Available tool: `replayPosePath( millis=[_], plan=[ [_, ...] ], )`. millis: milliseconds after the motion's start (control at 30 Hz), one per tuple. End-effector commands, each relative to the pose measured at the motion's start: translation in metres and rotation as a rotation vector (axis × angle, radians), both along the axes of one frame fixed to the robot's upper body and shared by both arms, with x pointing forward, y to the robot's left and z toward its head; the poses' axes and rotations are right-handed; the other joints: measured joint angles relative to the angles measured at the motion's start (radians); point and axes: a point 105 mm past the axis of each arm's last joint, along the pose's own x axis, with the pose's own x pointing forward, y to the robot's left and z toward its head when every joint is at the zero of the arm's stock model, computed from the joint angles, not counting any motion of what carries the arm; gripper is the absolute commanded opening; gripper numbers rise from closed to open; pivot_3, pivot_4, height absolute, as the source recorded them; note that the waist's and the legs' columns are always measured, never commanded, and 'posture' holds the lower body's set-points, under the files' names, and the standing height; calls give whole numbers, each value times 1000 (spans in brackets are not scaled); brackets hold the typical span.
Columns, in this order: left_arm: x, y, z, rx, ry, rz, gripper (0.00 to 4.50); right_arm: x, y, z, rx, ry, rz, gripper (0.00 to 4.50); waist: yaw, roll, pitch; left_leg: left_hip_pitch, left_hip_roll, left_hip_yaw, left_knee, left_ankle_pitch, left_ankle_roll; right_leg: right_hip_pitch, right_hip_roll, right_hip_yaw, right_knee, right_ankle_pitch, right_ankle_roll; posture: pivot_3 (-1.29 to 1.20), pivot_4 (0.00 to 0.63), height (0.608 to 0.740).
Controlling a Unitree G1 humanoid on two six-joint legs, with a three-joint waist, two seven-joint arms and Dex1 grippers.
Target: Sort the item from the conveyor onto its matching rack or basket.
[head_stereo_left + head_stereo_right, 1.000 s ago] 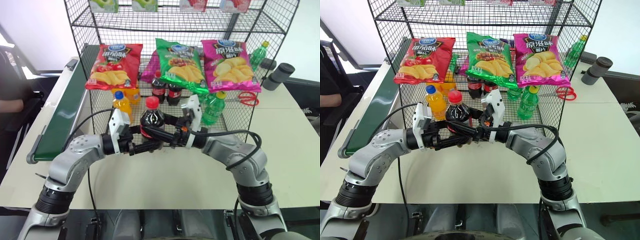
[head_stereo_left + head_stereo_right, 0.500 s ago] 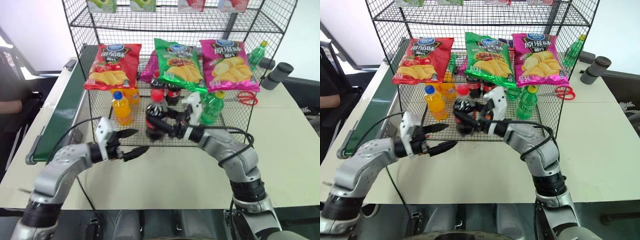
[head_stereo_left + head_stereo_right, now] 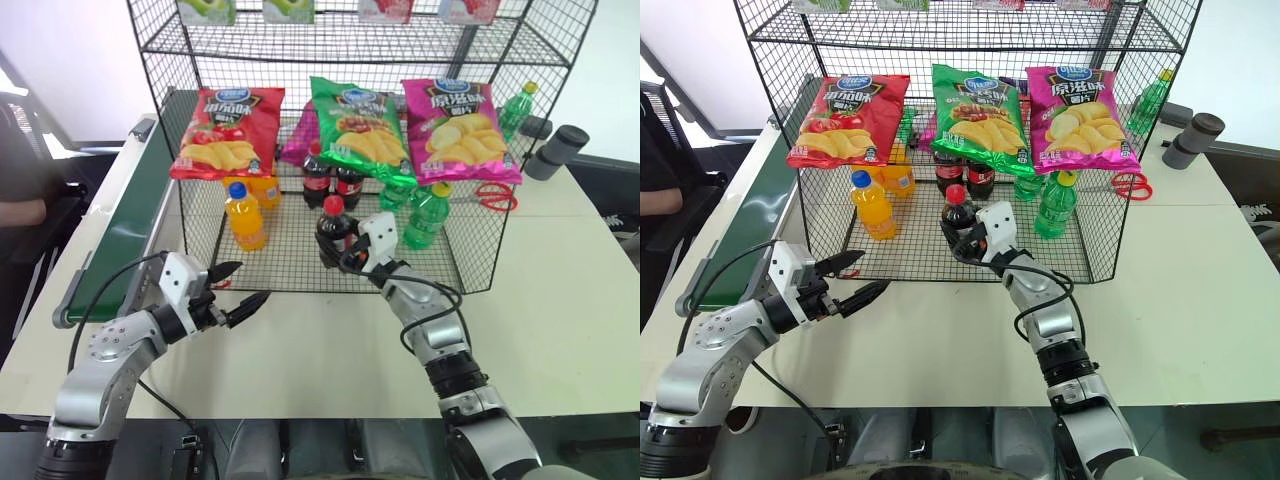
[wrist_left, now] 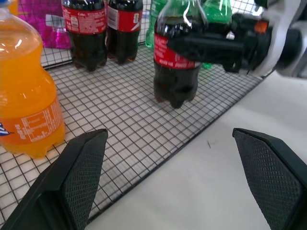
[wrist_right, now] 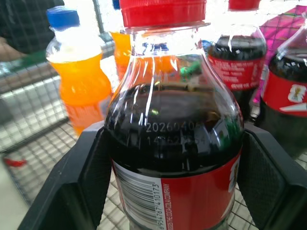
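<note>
The small clear-plastic cola bottle [image 3: 335, 232], dark brown with a ribbed red cap and glossy red label, is held upright just above the thin square-mesh floor of the black wire-grid rack [image 3: 290, 262], near its front edge. The right gripper [image 3: 345, 255] has its matte black jaws clamped on the bottle's rounded body. The left gripper [image 3: 240, 290] hovers over the pale smooth desk [image 3: 330, 350], its textured jaws spread wide and empty.
</note>
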Motion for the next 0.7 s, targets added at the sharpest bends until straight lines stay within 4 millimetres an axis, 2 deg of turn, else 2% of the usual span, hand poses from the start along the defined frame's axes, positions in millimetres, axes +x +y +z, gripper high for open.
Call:
replayPosePath(
  millis=[33,333,633,700],
  plan=[
    [-1,-9,13,-4,-60,-30,4444,12,-2,20,8,-140,-67,3051,-1,0,0,0,0,0,0,0,0,0,0,0,0,0,0,0,150,740],
    [1,-19,18,-18,-68,-64,4444,29,-4,14,54,-135,-120,3051,-6,0,0,0,0,0,0,0,-1,0,0,0,1,0,0,0,150,740],
    [2,-23,20,-22,-74,-80,4444,31,0,10,105,-97,-99,3051,-24,0,0,1,0,0,0,1,-1,0,-1,0,2,0,0,0,150,740],
    [2,-24,21,-23,-76,-83,4500,31,0,11,106,-97,-95,4103,-25,1,0,1,0,0,0,1,-1,0,-1,0,2,0,0,0,150,740]
  ],
)
